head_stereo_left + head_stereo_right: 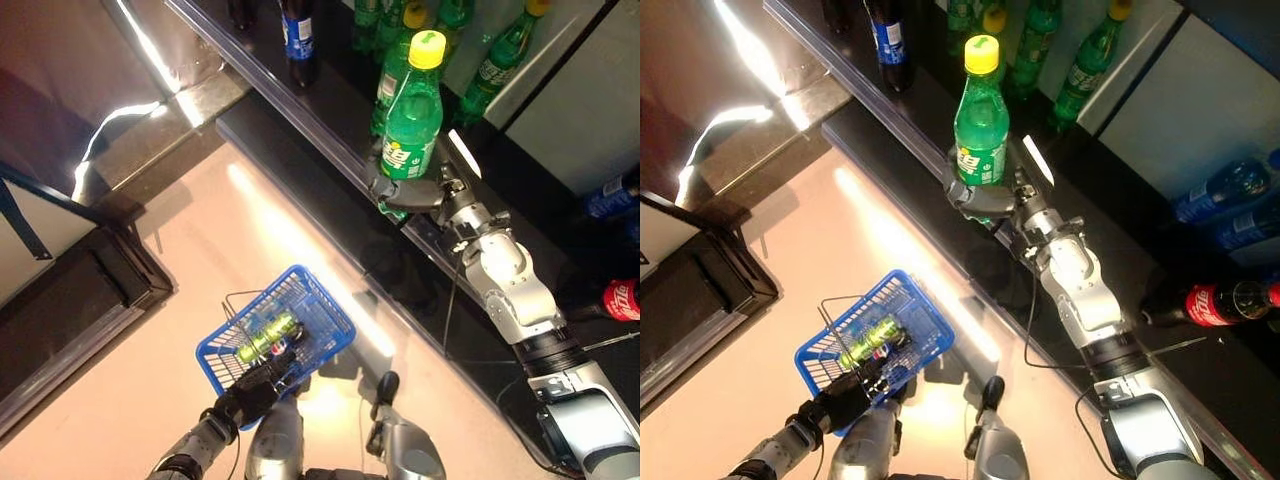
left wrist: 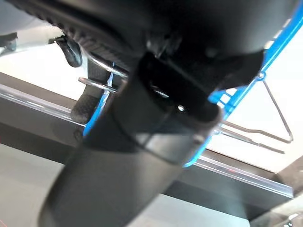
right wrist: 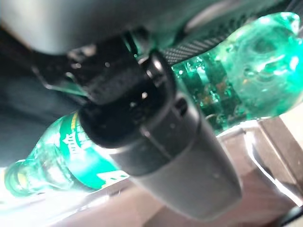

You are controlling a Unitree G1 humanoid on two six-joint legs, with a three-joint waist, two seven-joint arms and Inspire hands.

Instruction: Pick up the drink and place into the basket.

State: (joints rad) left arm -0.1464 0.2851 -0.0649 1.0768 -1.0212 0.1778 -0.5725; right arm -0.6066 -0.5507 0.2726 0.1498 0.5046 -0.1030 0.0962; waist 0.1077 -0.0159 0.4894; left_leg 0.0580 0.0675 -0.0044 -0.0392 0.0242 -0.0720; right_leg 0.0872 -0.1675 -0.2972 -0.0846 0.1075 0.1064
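A green soda bottle (image 1: 412, 130) with a yellow cap stands upright in my right hand (image 1: 405, 192), whose fingers curl round its lower body just in front of the dark shelf edge. The right wrist view shows the same green bottle (image 3: 246, 71) pressed against the hand. Down by the floor hangs a blue wire basket (image 1: 320, 310), and my left hand (image 1: 252, 392) is shut on its handle. A green can (image 1: 268, 337) lies inside the basket.
The dark shelf (image 1: 330, 130) runs diagonally across the view, with several more green bottles (image 1: 500, 55) and a blue-labelled dark bottle (image 1: 298, 38) on it. A red-labelled cola bottle (image 1: 620, 298) lies at the right. Pale floor (image 1: 200, 260) lies below the shelf.
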